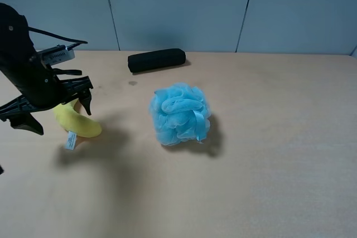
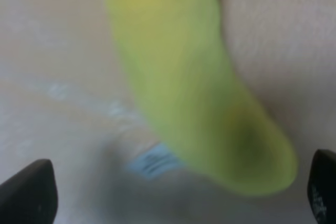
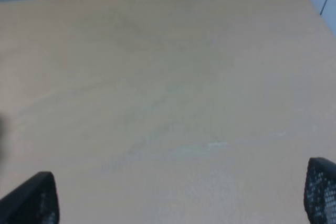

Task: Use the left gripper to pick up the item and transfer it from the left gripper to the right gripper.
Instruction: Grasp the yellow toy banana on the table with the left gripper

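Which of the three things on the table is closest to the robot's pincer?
The yellow plush banana: it lies right under the open left pincer, while the blue puff and the black case sit farther off.

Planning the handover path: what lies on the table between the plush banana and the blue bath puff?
Nothing: in the exterior high view only bare table separates banana and puff.

The left gripper is a matt black robot arm end with a bulky rounded black housing. A thin black cable runs off the housing. Beside it sits a small silver-grey bracket plate with dark print too small to read, and below are tapering black fingers. The right gripper shows only two black fingertips, their faces covered in a fine dotted texture.
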Robot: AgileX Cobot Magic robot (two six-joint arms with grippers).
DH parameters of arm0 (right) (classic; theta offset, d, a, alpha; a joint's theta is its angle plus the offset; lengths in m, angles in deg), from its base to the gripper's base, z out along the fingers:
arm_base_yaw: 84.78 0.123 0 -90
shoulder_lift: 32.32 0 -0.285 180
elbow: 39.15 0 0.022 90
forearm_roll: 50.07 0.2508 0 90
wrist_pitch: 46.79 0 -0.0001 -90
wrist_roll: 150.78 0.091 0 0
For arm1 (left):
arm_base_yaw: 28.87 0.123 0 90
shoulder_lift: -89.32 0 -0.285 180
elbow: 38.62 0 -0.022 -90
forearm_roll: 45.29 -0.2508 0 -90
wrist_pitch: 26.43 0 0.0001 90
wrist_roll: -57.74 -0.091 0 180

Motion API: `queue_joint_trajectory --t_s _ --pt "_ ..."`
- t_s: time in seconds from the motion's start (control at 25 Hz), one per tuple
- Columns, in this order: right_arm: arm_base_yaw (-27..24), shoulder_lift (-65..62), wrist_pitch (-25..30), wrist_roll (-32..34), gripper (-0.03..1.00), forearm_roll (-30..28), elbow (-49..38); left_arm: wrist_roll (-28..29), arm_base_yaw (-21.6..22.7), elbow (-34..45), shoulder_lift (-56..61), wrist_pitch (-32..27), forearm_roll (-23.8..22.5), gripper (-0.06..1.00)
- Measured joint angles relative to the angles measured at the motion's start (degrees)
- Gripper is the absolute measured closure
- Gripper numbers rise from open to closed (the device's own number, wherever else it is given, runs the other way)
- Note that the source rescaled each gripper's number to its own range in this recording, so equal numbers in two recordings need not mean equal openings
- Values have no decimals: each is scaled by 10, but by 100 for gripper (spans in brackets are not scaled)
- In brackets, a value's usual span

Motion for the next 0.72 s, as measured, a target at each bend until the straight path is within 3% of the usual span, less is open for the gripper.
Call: queue_joint_trajectory --t_s 0.44,0.6,0.72 --pt "0 0 0 0 -3 0 0 20 -7 -31 -87 35 22 7" --pt "0 0 0 0 -3 0 0 25 -7 -32 -91 39 26 30" --pt "0 0 0 0 -3 0 0 33 -7 -32 -91 40 26 58"
